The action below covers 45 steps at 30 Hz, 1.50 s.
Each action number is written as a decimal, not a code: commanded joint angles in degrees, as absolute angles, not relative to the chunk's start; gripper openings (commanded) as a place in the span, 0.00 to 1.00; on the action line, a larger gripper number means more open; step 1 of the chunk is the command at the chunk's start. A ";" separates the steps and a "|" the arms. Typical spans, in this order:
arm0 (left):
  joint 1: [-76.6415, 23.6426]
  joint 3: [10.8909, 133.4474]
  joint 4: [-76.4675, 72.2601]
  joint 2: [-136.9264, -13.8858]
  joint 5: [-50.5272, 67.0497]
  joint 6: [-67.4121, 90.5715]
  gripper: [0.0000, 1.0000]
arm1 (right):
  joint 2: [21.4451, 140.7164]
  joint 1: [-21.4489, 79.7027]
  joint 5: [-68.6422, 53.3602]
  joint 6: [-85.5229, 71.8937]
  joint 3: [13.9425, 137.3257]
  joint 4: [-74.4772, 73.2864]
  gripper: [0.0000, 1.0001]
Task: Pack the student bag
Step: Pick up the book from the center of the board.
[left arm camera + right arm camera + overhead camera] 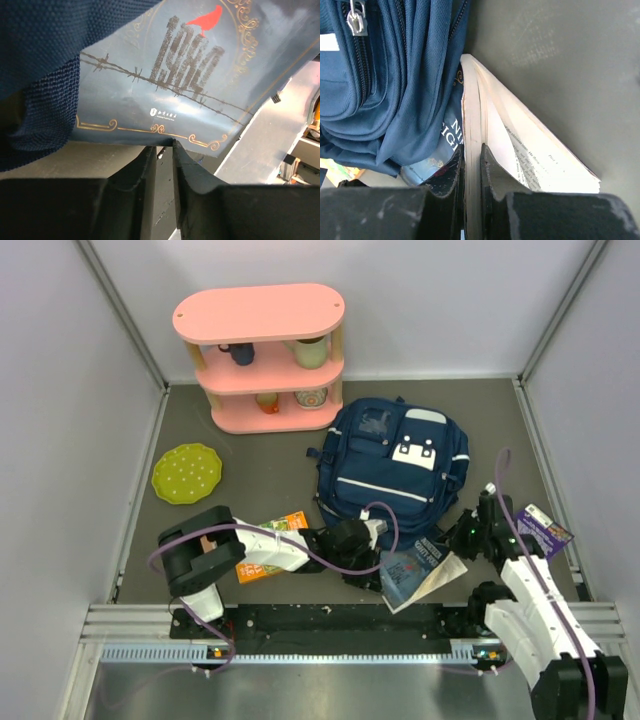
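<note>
Judging by the layout, packing is only starting: the student bag (395, 465) lies on the desk (260, 470), the left claw (165, 150) and right claw (472, 155) pinch a blue paperback (165, 85) at its left and right sides, not yet inside, while an orange booklet (290, 523) and purple packet (545, 530) lie outside.

Overhead view. A navy backpack (395, 465) lies right of centre, with a pink shelf (262, 355) holding cups at upper centre and a green plate (187, 473) at left. A book (418, 572) lies at the backpack's lower edge, with the left gripper (368, 558) and right gripper (458, 538) on either side. An orange book (272, 540) lies beneath the left arm, and a purple packet (545, 530) at far right.
</note>
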State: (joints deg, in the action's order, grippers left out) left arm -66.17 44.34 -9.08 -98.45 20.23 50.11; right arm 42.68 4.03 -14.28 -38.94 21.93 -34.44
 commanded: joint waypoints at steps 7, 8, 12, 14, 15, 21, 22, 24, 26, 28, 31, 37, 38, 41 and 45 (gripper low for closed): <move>-64.95 39.03 -15.04 -79.73 13.45 42.37 0.83 | 37.00 6.42 -4.06 -40.96 45.77 -58.44 0.00; -65.04 39.37 -12.16 -76.67 12.93 40.10 0.84 | 37.35 6.33 -3.26 -40.78 47.44 -59.14 0.00; -64.95 41.39 -5.72 -69.97 9.59 35.17 0.92 | 38.49 6.42 -1.50 -39.82 54.99 -59.85 0.00; -65.04 42.54 -4.14 -66.73 6.51 33.23 0.97 | 39.11 6.33 -2.98 -36.76 57.47 -58.72 0.00; -65.04 42.89 -3.35 -65.84 4.94 31.13 0.99 | 39.20 6.33 -4.38 -35.43 59.83 -57.41 0.00; -60.23 46.31 -5.53 -62.84 -1.86 22.77 0.99 | 43.24 6.42 -27.35 -25.67 64.25 -45.29 0.00; -58.29 46.84 -6.32 -63.28 -0.28 22.33 0.99 | 43.94 6.42 -30.29 -25.14 64.07 -41.78 0.00; -51.70 47.11 -10.52 -64.86 9.21 22.32 0.99 | 45.08 6.42 -37.13 -25.22 61.89 -36.76 0.00; -47.49 47.55 -12.39 -66.78 13.51 22.06 0.99 | 47.01 6.42 -41.03 -25.92 58.21 -29.47 0.00; -46.06 48.69 -12.66 -68.37 15.37 21.88 0.99 | 48.94 6.42 -45.34 -27.59 54.69 -23.76 0.00; -45.26 49.04 -13.09 -70.83 17.31 22.50 0.99 | 55.61 6.76 -47.11 -28.92 47.48 -16.46 0.00; -44.91 47.11 -18.45 -76.98 20.38 25.57 0.99 | 68.79 6.85 -47.55 -27.07 39.03 -4.60 0.00; -44.74 47.11 -19.24 -79.60 20.91 25.84 0.99 | 70.30 6.77 -47.81 -26.72 37.89 -2.74 0.00; -44.04 47.46 -22.05 -85.14 25.21 27.24 0.99 | 75.14 6.77 -47.20 -25.23 37.36 1.39 0.00; -43.07 48.60 -25.92 -91.66 31.46 28.91 0.99 | 77.52 6.85 -44.39 -24.96 35.87 5.00 0.00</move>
